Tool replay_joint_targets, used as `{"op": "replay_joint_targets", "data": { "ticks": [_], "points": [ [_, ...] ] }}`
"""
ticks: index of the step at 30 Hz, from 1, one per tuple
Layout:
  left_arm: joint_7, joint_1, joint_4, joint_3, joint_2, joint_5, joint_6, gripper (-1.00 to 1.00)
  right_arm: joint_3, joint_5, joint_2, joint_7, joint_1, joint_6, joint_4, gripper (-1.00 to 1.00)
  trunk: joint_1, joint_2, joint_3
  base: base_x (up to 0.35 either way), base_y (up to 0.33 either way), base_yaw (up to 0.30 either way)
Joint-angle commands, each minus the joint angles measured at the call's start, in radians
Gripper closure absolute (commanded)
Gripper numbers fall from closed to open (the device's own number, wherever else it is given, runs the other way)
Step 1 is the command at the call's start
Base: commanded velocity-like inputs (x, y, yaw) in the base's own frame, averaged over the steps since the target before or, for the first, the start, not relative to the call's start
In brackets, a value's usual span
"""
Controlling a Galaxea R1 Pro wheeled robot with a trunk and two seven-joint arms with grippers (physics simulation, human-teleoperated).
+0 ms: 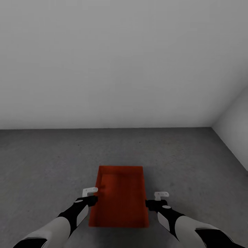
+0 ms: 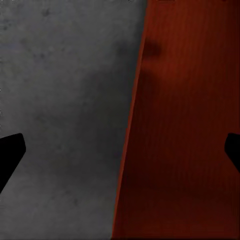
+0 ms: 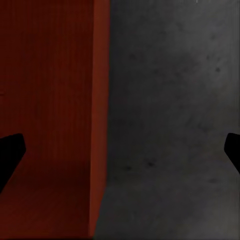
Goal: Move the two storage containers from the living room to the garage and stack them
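Note:
One orange-red storage container [image 1: 120,196] sits lidless on the dark grey concrete floor [image 1: 51,155] of the garage, lengthwise in front of me. My left gripper [image 1: 90,196] is at its left long wall and my right gripper [image 1: 160,199] just off its right long wall. In the left wrist view the left gripper [image 2: 125,155] is open, its dark fingertips [image 2: 10,155] spread wide, one over the floor and one over the container's [image 2: 185,125] inside. The right gripper [image 3: 125,155] is open the same way astride the other wall [image 3: 100,125]. Neither gripper grips anything.
A plain grey wall [image 1: 120,69] stands a few container lengths beyond the bin. A second grey wall [image 1: 237,131] meets it at the right, forming a corner. Bare concrete lies on both sides of the container.

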Motion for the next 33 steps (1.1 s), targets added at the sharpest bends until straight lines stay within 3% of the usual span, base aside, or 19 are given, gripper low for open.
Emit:
{"op": "replay_joint_targets", "data": {
  "ticks": [1,33],
  "points": [
    [0.002,0.000,-0.002,0.004,-0.001,0.008,0.005,-1.00,-0.001,0.002,0.000,-0.004,-0.001,-0.005,0.003,-1.00,-0.004,0.007,0.003,0.000,0.000,0.000],
    [0.002,-0.001,-0.004,0.004,-0.001,0.008,0.005,-1.00,-0.002,0.001,0.000,-0.005,-0.001,-0.005,0.003,-1.00,-0.127,0.231,0.107,0.000,0.000,0.000]
  ]
}}
